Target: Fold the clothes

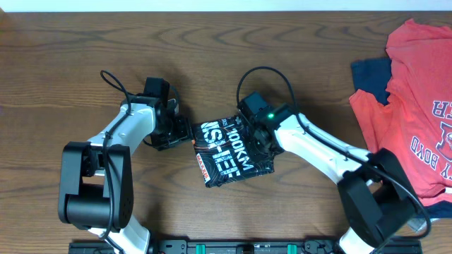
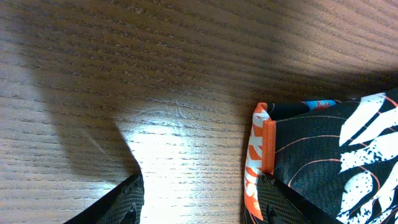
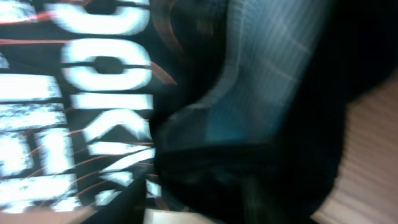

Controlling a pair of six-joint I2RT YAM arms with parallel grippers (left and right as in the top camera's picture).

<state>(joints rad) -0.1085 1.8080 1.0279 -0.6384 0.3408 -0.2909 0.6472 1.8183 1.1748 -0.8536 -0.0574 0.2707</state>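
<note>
The black sports shirt (image 1: 227, 152) with white "100KM" lettering lies folded into a small, slightly tilted square at the table's middle. My left gripper (image 1: 185, 134) is at its left edge, low over the table. In the left wrist view the jaws (image 2: 199, 205) are open, with bare wood between them. The right finger rests at the shirt's orange-trimmed edge (image 2: 266, 149). My right gripper (image 1: 260, 132) sits on the shirt's upper right corner. The right wrist view is blurred: the lettering (image 3: 99, 93) shows at left, and a raised fold of dark fabric hides the fingers (image 3: 205, 199).
A pile of red clothes (image 1: 417, 106) with a dark blue garment (image 1: 371, 74) under it lies at the table's right edge. Wooden table (image 1: 85, 42) all round the shirt. A black rail (image 1: 233, 247) runs along the front edge.
</note>
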